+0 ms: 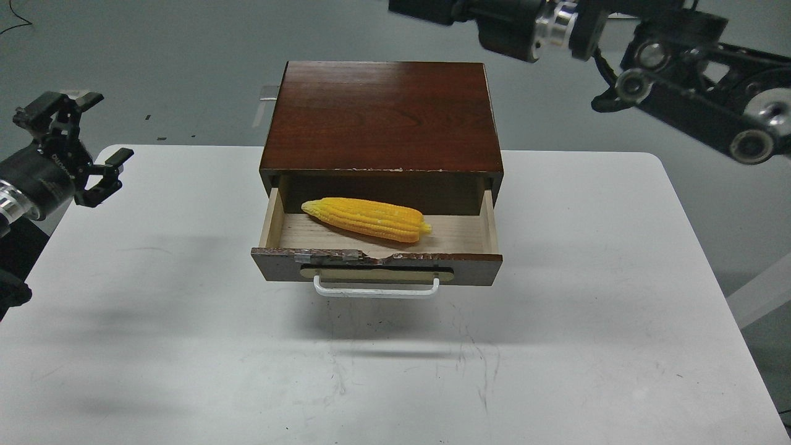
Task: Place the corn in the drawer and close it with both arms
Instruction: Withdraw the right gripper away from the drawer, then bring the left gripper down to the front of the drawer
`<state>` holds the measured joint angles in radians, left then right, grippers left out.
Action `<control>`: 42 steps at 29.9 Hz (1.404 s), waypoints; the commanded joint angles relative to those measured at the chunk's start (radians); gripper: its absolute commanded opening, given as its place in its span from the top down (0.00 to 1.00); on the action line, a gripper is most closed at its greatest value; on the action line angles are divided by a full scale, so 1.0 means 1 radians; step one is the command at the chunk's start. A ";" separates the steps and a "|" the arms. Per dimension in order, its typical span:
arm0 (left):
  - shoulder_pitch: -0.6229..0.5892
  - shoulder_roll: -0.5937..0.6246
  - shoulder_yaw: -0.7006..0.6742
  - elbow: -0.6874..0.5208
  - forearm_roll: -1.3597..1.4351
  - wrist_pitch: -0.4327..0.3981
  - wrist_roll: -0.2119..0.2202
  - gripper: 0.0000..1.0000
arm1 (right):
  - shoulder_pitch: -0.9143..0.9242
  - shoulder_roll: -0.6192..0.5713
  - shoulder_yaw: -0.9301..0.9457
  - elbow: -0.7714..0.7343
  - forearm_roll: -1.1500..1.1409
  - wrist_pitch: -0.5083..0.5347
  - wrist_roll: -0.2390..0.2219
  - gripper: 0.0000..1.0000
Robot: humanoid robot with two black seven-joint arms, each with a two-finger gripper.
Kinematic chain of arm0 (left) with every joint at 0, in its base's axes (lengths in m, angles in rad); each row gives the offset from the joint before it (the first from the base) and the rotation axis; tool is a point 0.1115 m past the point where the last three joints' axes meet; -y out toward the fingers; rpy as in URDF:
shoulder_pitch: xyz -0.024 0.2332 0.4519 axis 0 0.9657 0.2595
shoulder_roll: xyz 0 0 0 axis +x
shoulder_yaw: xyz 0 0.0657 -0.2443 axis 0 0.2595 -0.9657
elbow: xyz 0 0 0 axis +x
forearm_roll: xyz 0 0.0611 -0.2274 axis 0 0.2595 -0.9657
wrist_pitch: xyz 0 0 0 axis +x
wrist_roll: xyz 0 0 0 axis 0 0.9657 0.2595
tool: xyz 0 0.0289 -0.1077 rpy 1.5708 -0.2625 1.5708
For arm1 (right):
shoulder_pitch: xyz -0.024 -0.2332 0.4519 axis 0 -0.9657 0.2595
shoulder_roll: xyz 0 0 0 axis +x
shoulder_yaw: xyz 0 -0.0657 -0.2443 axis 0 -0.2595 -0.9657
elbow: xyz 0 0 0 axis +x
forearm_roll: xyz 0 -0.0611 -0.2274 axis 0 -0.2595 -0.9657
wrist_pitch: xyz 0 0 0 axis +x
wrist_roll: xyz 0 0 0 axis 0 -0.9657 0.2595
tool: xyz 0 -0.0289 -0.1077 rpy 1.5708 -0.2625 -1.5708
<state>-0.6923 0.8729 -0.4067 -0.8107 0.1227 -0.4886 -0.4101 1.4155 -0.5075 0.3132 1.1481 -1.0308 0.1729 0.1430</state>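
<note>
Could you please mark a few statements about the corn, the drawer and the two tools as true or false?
1. The corn lies inside the drawer. True.
2. The drawer is fully shut. False: it stands pulled out, its pale inside showing.
3. The left tool is open and holds nothing. True.
4. The left tool grips the handle. False: it hangs off to the left, apart from the cabinet.
5. The corn stands upright. False: it lies on its side, its tapered end to the left.
6. The right arm is above the cabinet's right rear, touching nothing. True.
</note>
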 commanded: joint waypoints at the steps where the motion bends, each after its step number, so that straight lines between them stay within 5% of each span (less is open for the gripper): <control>1: -0.003 0.000 0.000 0.001 0.000 0.000 0.010 0.02 | -0.075 -0.071 0.043 -0.154 0.650 0.066 -0.126 0.00; 4: -0.004 -0.002 0.000 0.004 0.000 0.000 0.007 0.02 | -0.223 -0.091 0.073 -0.287 0.866 0.071 -0.144 0.00; 11: -0.015 0.002 0.002 0.008 0.012 0.000 -0.001 0.02 | -0.584 -0.132 0.363 -0.272 0.882 0.094 -0.148 0.00; 14: -0.035 0.005 -0.003 0.008 0.051 0.027 -0.033 0.02 | -0.685 -0.124 0.454 -0.263 0.879 0.131 -0.146 0.00; 15: -0.059 0.014 -0.003 -0.002 0.108 0.053 -0.079 0.02 | -0.719 -0.120 0.474 -0.265 0.879 0.132 -0.145 0.00; 17: -0.096 0.044 -0.003 -0.016 0.248 0.059 -0.079 0.02 | -0.754 -0.105 0.478 -0.271 0.877 0.132 -0.138 0.00; 20: -0.145 0.097 -0.008 -0.104 0.476 0.079 -0.079 0.02 | -0.776 -0.098 0.477 -0.272 0.876 0.132 -0.137 0.00; 22: -0.188 0.167 -0.009 -0.273 0.621 0.114 -0.079 0.04 | -0.785 -0.101 0.474 -0.272 0.876 0.132 -0.135 0.00; 26: -0.242 0.238 -0.012 -0.522 0.680 0.069 -0.079 0.28 | -0.787 -0.111 0.458 -0.272 0.876 0.132 -0.128 0.00; 29: -0.283 0.258 -0.012 -0.655 0.683 0.000 -0.079 0.37 | -0.793 -0.112 0.455 -0.272 0.873 0.132 -0.128 0.00; 35: -0.273 0.242 0.006 -0.890 0.789 0.000 -0.079 1.00 | -0.800 -0.123 0.409 -0.271 0.873 0.132 -0.125 0.00; 42: -0.227 0.204 0.017 -0.952 0.922 0.000 -0.079 1.00 | -0.800 -0.160 0.369 -0.274 0.871 0.132 -0.121 0.00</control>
<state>-0.9338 1.0900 -0.3971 -1.7562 1.0245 -0.4889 -0.4890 0.6151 -0.6555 0.6998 0.8763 -0.1581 0.3052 0.0208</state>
